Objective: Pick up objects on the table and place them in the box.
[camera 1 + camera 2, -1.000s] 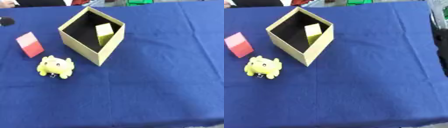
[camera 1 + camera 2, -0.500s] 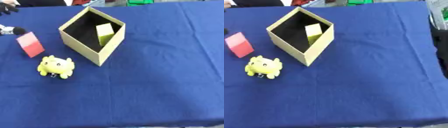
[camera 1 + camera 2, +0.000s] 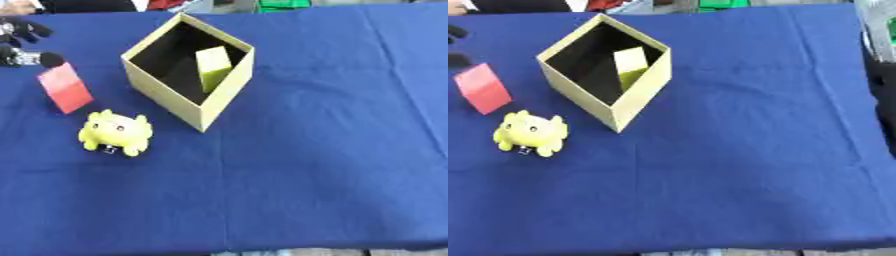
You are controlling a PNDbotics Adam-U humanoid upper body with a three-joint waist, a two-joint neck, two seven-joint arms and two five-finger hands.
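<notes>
Left hand (image 3: pixel 22 45), fingers open and empty, sits just beyond the red block (image 3: pixel 65 88). Risk: knocking it onto the yellow plush toy (image 3: pixel 115 132) beside the box (image 3: pixel 216 106).

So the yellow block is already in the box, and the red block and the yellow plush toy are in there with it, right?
Not quite. Only the yellow block is in the box. The left eye view shows the red block and yellow plush toy on the blue tablecloth beside it.
</notes>
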